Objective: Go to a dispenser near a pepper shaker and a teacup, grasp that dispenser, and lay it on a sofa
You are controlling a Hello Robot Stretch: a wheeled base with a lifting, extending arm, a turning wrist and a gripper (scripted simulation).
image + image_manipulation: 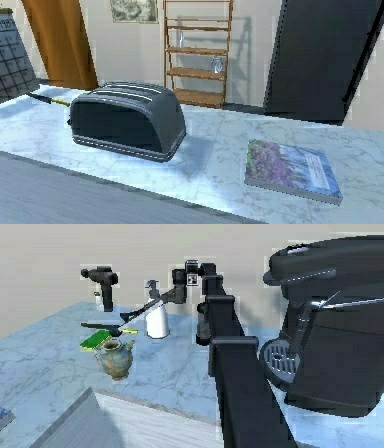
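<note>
Our dark square arm [232, 354] reaches up from the arm side view's bottom edge. At its far end our gripper [128, 317] points left and downward; we cannot tell whether it holds anything.

Item count, located relative to the white-grey marble countertop [215, 150].

On the countertop:
- one dark grey two-slot toaster [128, 120]
- one flat book with a purple-green cover [292, 168]
- one white pump dispenser bottle [156, 322]
- one mottled green-brown vase [115, 359]
- one dark grey T-shaped object [99, 282]
- one black coffee machine [330, 324]

Beyond the countertop:
- one wooden shelf unit [198, 50]
- one framed wall picture [133, 9]
</note>
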